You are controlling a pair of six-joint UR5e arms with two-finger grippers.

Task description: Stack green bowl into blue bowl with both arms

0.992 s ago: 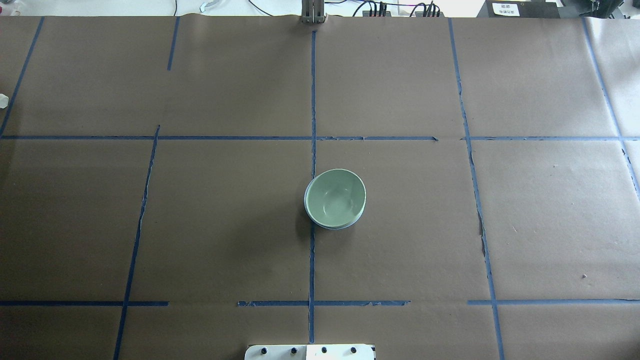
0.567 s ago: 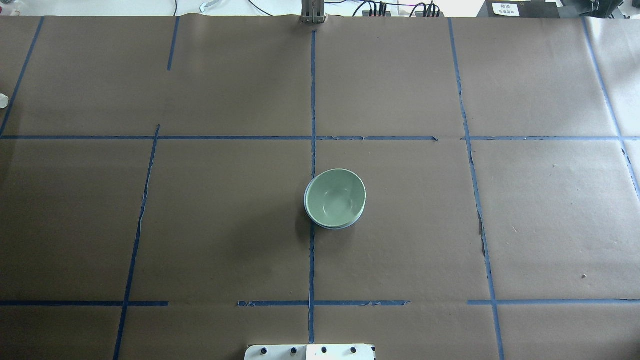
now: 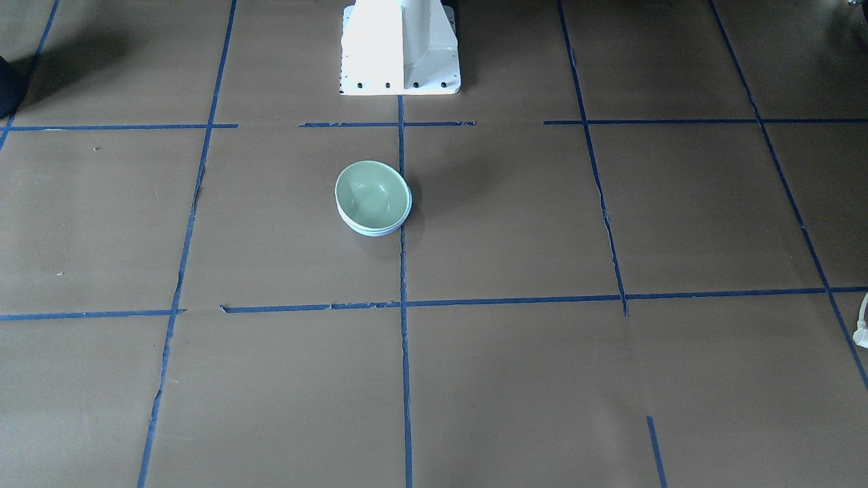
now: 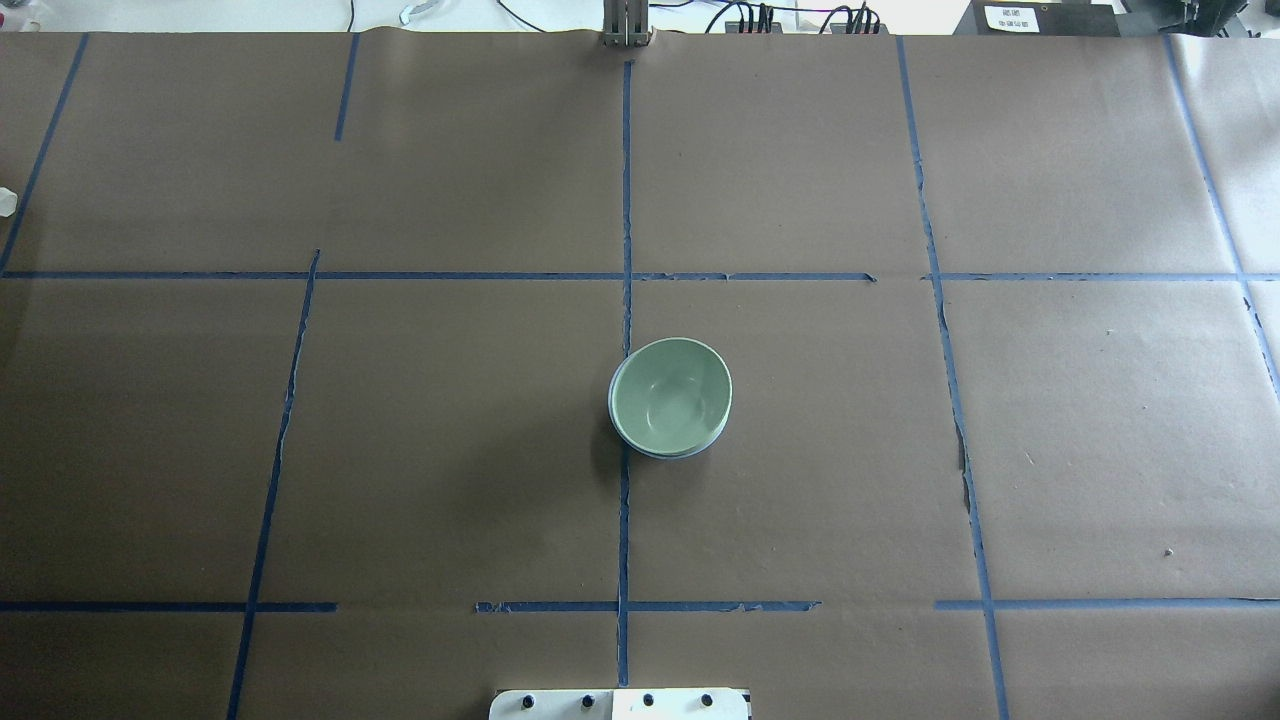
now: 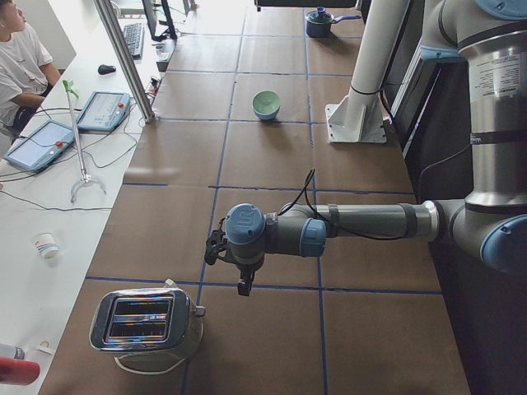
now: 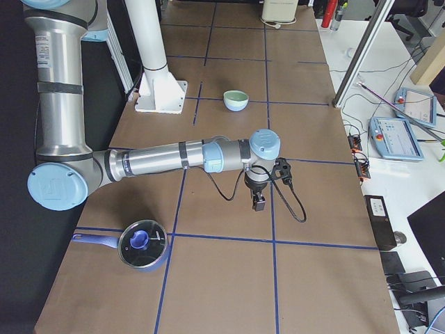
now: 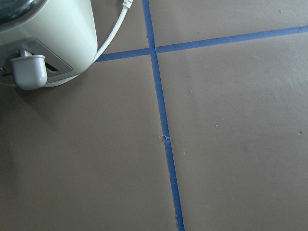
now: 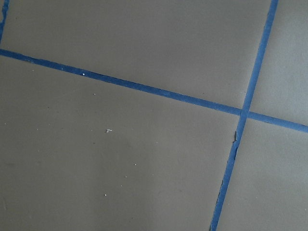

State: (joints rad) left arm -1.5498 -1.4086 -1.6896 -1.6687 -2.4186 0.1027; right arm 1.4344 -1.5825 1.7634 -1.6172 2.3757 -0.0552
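The green bowl (image 4: 670, 397) sits nested inside the blue bowl (image 4: 664, 456) near the table's middle, and only a thin strip of the blue bowl shows under it. The pair also shows in the front view, the green bowl (image 3: 372, 192) and the blue bowl (image 3: 377, 232). No arm shows in the overhead or front views. In the left side view my left gripper (image 5: 244, 288) hangs far from the bowls, above the table near a toaster. In the right side view my right gripper (image 6: 258, 203) hangs well short of the bowls. I cannot tell whether either is open or shut.
A chrome toaster (image 5: 148, 322) stands at the table's left end, also in the left wrist view (image 7: 43, 38). A blue pot with a glass lid (image 6: 142, 243) stands at the right end. The white pedestal (image 3: 400, 47) is at the robot's edge. An operator (image 5: 18, 49) sits beside the table.
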